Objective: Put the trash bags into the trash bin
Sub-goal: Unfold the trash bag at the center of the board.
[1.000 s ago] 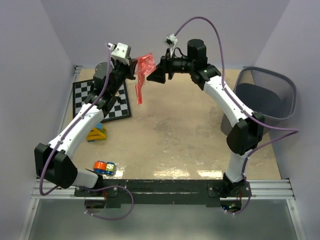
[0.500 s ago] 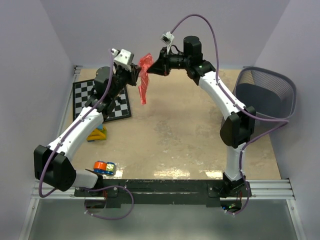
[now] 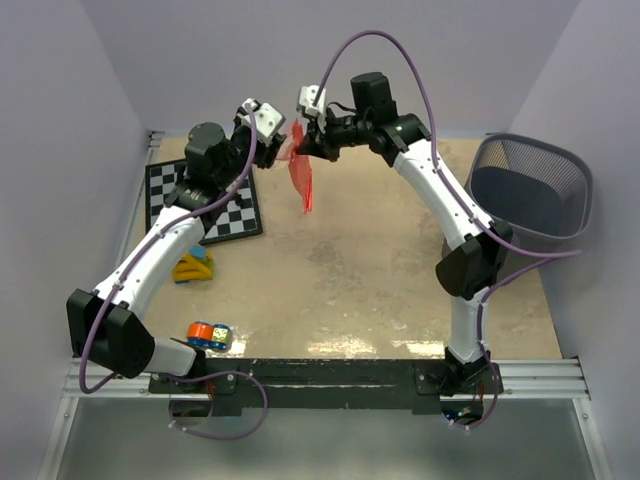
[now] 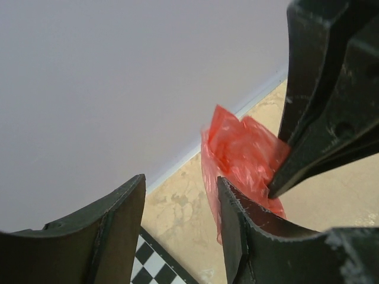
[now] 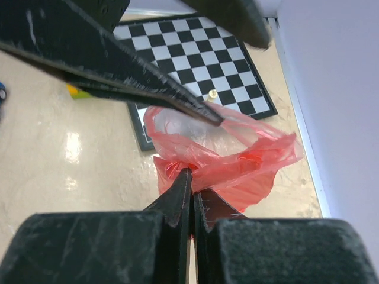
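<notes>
Right wrist view: my right gripper [image 5: 190, 177] pinches the trash bag [image 5: 243, 157], which hangs well left of the trash bin [image 3: 530, 190]. My left gripper [image 4: 180, 180] has its jaws spread, empty. The film looks limp, light and slippery; I'd grip a bunched fold.

We're in a robot lab's test cell, plainly. Pale, bare walls [image 3: 200, 50] box in a scuffed beige bench [image 3: 350, 290] on three sides. Take the chessboard [image 3: 205, 205] as our marker. Well in front of it, along the bench's near edge, an aluminium rail [image 3: 545, 375] carries the left arm [image 3: 160, 250] and the right arm [image 3: 445, 200], bolted side by side. Purple cable [image 3: 375, 35] loops off them. Just in front of the chessboard sits a yellow toy [image 3: 193, 266], nearer still a small blue-and-orange one [image 3: 208, 335]. Far to its right stands a wire-mesh bin [image 3: 530, 190].
</notes>
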Robot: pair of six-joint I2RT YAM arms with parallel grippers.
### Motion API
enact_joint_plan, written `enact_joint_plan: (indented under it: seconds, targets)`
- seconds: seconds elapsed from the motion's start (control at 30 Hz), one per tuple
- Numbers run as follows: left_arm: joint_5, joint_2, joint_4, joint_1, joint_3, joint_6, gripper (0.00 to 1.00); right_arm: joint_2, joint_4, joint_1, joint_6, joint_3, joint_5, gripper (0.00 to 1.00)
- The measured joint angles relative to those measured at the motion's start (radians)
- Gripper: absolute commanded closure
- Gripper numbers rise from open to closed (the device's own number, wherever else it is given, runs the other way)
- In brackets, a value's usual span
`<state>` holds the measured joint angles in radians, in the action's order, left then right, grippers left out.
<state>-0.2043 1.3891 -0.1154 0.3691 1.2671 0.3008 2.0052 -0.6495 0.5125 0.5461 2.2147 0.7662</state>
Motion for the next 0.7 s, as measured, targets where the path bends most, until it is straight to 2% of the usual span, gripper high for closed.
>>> enact_joint_plan:
  seconds: [0.2, 0.37, 0.43, 0.47, 0.5, 0.57, 0.7]
  targets:
    - [-0.051, 0.034, 0.03, -0.004, 0.072, 0.063, 0.44, 0.0, -0.045, 0.009, 0.076, 0.0, -0.021, 1.0]
    - [-0.098, 0.095, 0.098, -0.007, 0.124, 0.094, 0.49, -0.002, -0.047, 0.01, 0.091, -0.001, -0.024, 1.0]
    - [-0.115, 0.125, 0.135, -0.009, 0.145, 0.103, 0.59, -0.007, -0.047, 0.011, 0.095, -0.006, -0.024, 1.0]
    - [-0.129, 0.137, 0.151, -0.01, 0.154, 0.104, 0.67, -0.011, -0.048, 0.011, 0.097, -0.011, -0.03, 1.0]
    - [-0.134, 0.146, 0.165, -0.011, 0.159, 0.106, 0.81, -0.014, -0.048, 0.01, 0.098, -0.013, -0.031, 1.0]
    - [-0.16, 0.168, 0.199, -0.014, 0.177, 0.107, 0.98, -0.019, -0.048, 0.011, 0.098, -0.015, -0.035, 1.0]
    - [-0.189, 0.19, 0.219, -0.022, 0.189, 0.08, 1.0, -0.044, -0.047, 0.011, 0.099, -0.039, -0.045, 1.0]
